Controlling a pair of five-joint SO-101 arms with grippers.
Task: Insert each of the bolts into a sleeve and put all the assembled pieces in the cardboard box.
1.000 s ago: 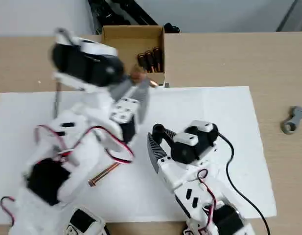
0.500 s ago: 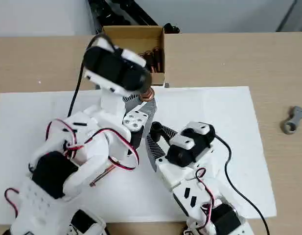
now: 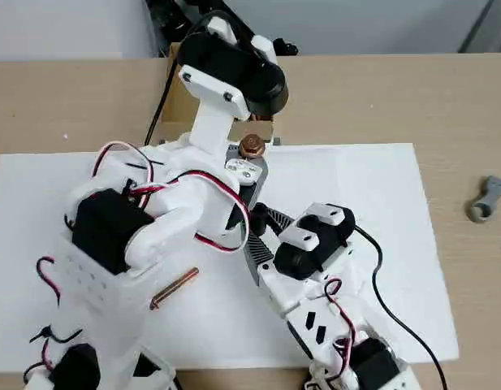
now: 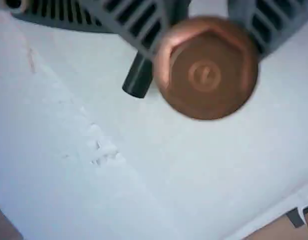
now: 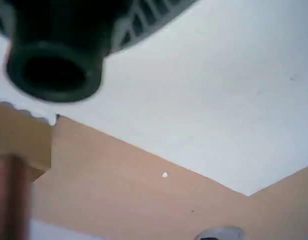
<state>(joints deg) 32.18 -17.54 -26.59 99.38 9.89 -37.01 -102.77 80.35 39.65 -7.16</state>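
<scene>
My left gripper is shut on a copper bolt, held over the white paper just in front of the cardboard box. The left wrist view looks at the bolt's hex head end-on between the dark fingers. Close below it, my right gripper is shut on a black sleeve, whose open mouth faces the right wrist camera. The sleeve also lies just beyond the bolt head. A second copper bolt lies loose on the paper near the left arm's base.
The left arm covers most of the box. White paper spreads under both arms on the wooden table. A small grey part rests on the wood at the far right.
The left arm swung to the right across the box, keeping its bolt near the box's front edge. The right gripper with the sleeve barely shifted.
</scene>
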